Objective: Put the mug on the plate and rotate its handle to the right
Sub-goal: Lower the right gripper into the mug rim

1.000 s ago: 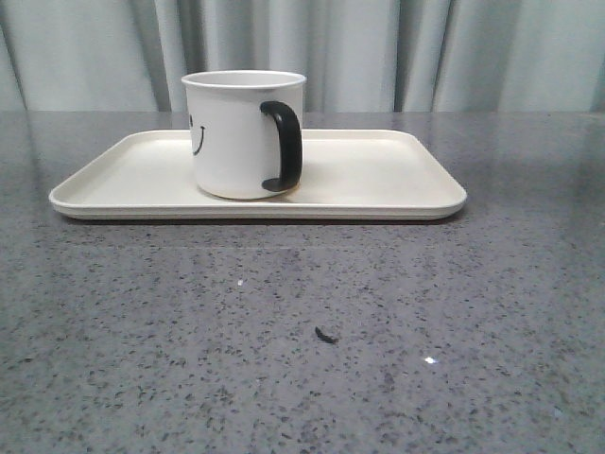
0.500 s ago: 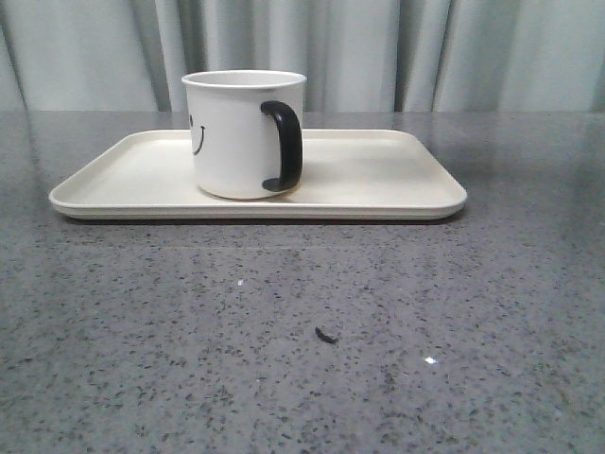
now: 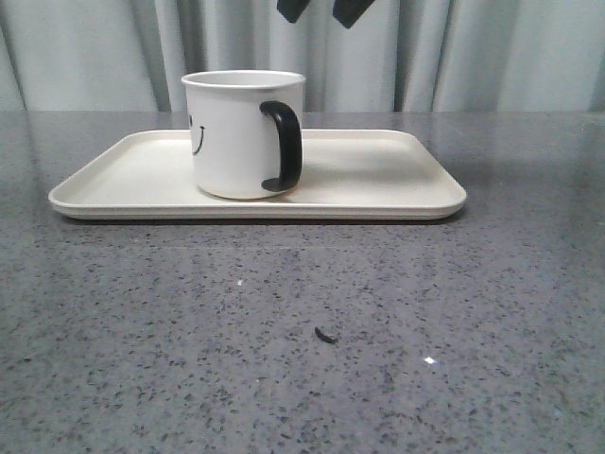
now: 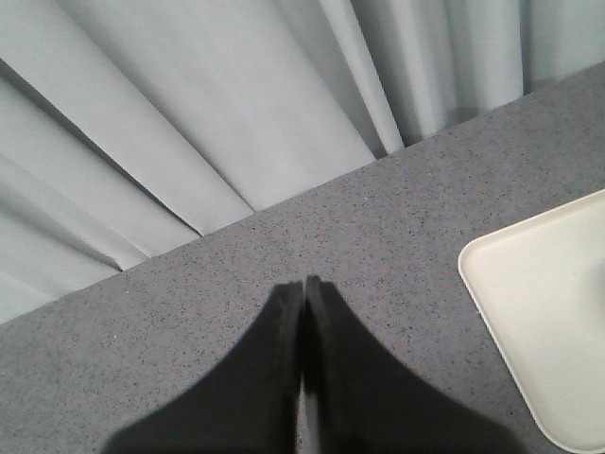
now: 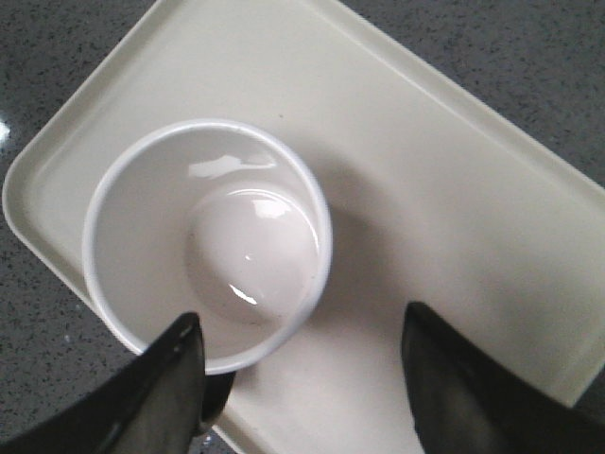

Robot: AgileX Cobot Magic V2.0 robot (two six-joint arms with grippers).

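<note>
Grey speckled table (image 3: 302,331), pale curtain (image 3: 473,57) behind it. Plate (image 3: 378,180) lies flat on the table, long side across the front view; landmark for the rest. Mug (image 3: 236,132) stands upright on the plate, left of the plate's centre, empty inside as seen in the right wrist view (image 5: 208,246). Smiley face (image 3: 197,137) shows at the mug's left edge. Handle (image 3: 284,147) sits toward the mug's right side, turned partly to the camera, not fully sideways. Right gripper (image 3: 319,9) hangs above the plate, well clear of the mug rim, only its two dark tips in the front view; from its own wrist view (image 5: 302,364) the fingers are spread wide, nothing between them, one tip over the mug's edge, the other over bare plate. Left gripper (image 4: 304,293) is off the plate, over bare table beside one plate corner (image 4: 529,284), its fingers pressed together and holding nothing. Small dark speck (image 3: 326,335) on the table, in front of the plate.
</note>
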